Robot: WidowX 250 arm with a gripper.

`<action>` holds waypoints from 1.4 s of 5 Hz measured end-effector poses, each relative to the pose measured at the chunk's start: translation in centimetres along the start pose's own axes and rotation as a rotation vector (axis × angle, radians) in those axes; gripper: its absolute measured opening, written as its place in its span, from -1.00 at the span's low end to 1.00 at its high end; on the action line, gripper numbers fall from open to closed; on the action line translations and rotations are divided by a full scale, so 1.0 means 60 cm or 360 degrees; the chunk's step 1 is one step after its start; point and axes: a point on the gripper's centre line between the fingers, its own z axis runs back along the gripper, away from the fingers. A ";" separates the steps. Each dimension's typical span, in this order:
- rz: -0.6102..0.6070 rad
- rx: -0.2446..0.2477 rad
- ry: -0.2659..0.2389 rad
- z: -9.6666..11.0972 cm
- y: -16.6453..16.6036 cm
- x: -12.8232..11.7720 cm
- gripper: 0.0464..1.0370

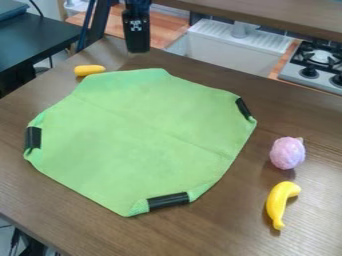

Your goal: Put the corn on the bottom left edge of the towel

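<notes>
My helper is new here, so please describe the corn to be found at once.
On the brown table lies a big green towel. Beside its top-left edge is the corn: small, yellow-orange and nearly straight, unlike the longer, curved banana at lower right.

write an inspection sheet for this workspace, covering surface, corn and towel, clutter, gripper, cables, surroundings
surface: brown table, wood grain visible
job's things: corn off the towel, by its far-left side; green towel spread out, black strips at three edges
clutter: banana and fuzzy pink thing, right of towel
gripper: hangs beyond towel's far edge
cables: thin dark cable at upper left
surroundings: sink, stove, black side table
</notes>
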 end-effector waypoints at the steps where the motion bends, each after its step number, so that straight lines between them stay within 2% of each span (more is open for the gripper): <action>1: 0.0005 -0.0044 0.0022 -0.019 0.000 -0.001 0.93; 2: 0.0054 0.0027 0.0040 -0.026 0.024 -0.023 0.93; 3: 0.0165 0.0034 0.0074 -0.049 0.056 -0.065 0.93; 5: 0.0350 0.0046 0.0092 -0.063 0.120 -0.133 0.93; 6: 0.0292 0.0081 0.0075 -0.069 0.156 -0.147 0.93; 7: 0.0115 0.0097 0.0128 -0.080 0.189 -0.152 0.93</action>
